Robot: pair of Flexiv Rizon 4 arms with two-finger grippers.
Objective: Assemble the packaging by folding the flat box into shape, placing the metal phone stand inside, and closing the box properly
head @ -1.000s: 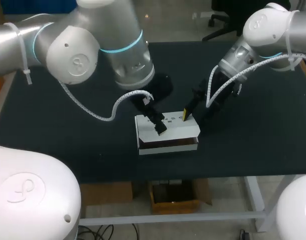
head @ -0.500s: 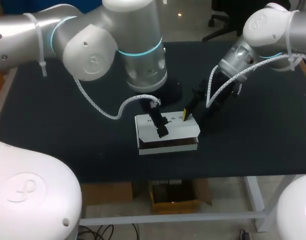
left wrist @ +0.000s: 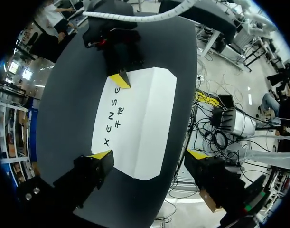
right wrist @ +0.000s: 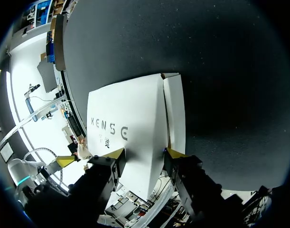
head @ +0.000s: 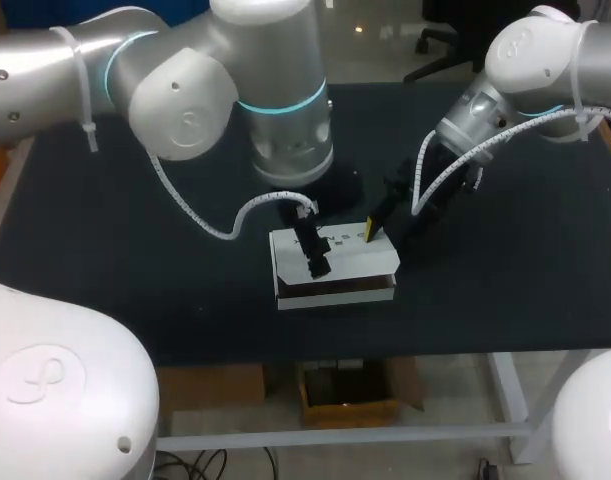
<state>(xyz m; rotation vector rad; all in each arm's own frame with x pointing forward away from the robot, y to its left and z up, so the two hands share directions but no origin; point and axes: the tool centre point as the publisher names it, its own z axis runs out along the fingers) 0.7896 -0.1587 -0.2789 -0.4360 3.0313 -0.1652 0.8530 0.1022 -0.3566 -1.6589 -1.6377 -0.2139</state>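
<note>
The white box [head: 337,268] lies mid-table with its printed lid [left wrist: 135,118] folded down; a dark gap shows under the lid's front edge. The phone stand is not visible. My left gripper [head: 315,257] hovers over the lid's left half, open wide, and its yellow tips straddle the near end of the box [left wrist: 149,154]. My right gripper [head: 370,230] is at the box's far right edge. It is half open [right wrist: 145,153], tips resting on the lid [right wrist: 130,123] beside the narrow side flap [right wrist: 175,114]. Nothing is clamped between its fingers.
The black table [head: 135,250] lies bare on both sides of the box. Its front edge [head: 335,350] is close in front of the box. A white spiral cable [head: 215,225] hangs from my left arm over the table's left middle.
My left arm has swung rightward, and its gripper has turned and shifted slightly over the lid. The right gripper and the box have stayed put.
</note>
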